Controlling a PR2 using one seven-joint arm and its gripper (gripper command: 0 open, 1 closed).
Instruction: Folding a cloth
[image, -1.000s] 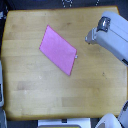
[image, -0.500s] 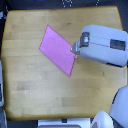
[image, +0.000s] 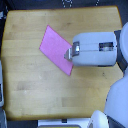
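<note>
Pink cloth (image: 55, 47) flat on table (image: 30, 85); end effector (image: 67, 54) over its edge.

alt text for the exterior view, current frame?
A PR2 gripper reaches from the exterior view's right over the right edge of a flat pink cloth, lying diagonally on a wooden table. Whether it grips the cloth is unclear.

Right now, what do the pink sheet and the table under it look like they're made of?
The cloth looks like thin fabric, matte and plain pink-magenta: it lies flat on the surface with no shine, though the blur hides any weave. The tabletop looks like wood with a smooth light finish: yellow-brown boards with faint grain streaks. The gripper is over the cloth's edge on the exterior view's right; whether it is open or shut is unclear.
</note>
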